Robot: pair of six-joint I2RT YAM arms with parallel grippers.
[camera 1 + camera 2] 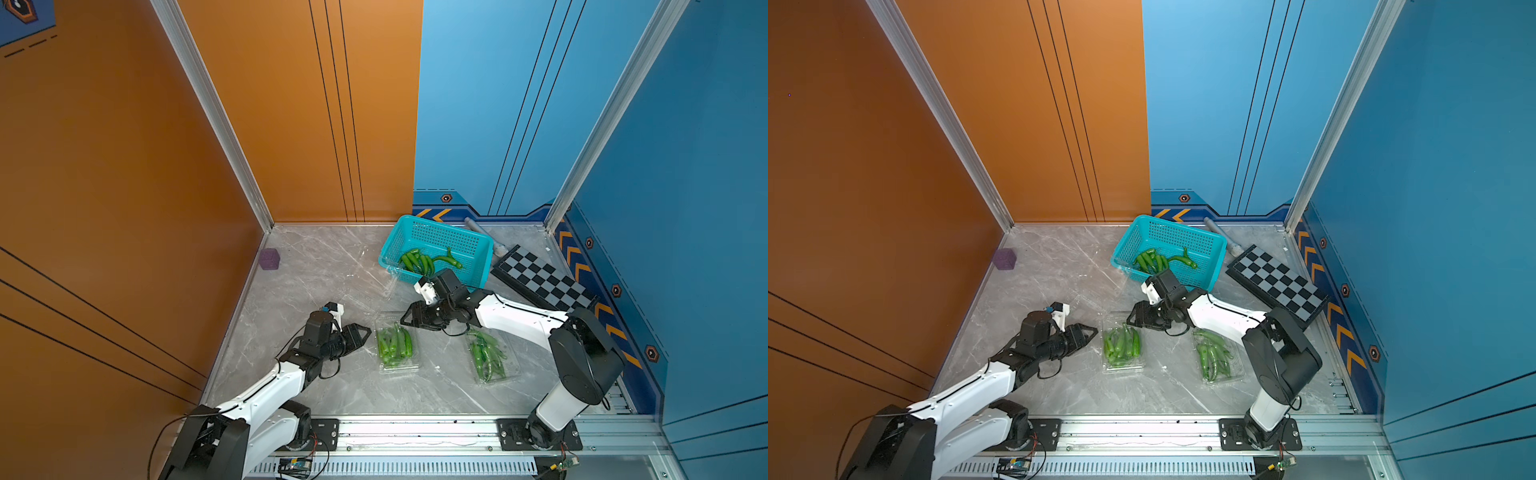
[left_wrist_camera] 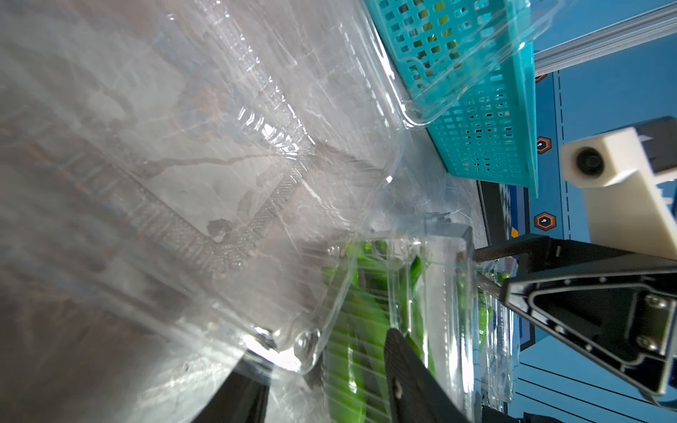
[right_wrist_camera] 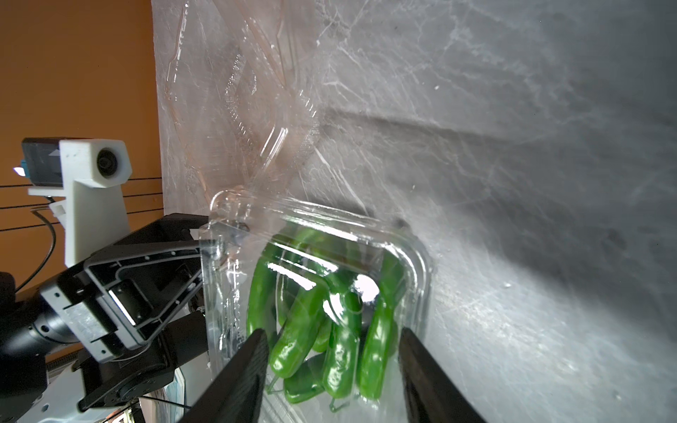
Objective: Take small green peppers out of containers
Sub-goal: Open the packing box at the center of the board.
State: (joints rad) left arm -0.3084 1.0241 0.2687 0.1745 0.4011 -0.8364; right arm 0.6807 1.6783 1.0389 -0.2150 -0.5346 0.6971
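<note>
On the surface (image 1: pixel 332 395), with a teal basket (image 1: pixel 440 237) and an empty clamshell (image 2: pixel 219 164) beyond it, the lidded middle container (image 1: pixel 399 368) of small green peppers (image 1: pixel 392 345) lies between the left hand (image 1: pixel 368 332), half-open at its left rim, grip unclear, and the right hand (image 1: pixel 405 320), half-open and empty above its far end.

Teal all over, pierced with a regular grid of small holes: rectangular plastic basket (image 1: pixel 440 237). Glossy bright green: slim curved chili peppers (image 1: pixel 417 262) inside the basket and in clear, colourless plastic clamshell trays (image 1: pixel 401 369) on its near side. Right of the basket, black-and-pale-grey checks on a flat board (image 1: pixel 540 279). Far left of the basket, purple on a small cube (image 1: pixel 269 259). Beneath the basket, grey marble with white veins: tabletop (image 1: pixel 316 266).
</note>
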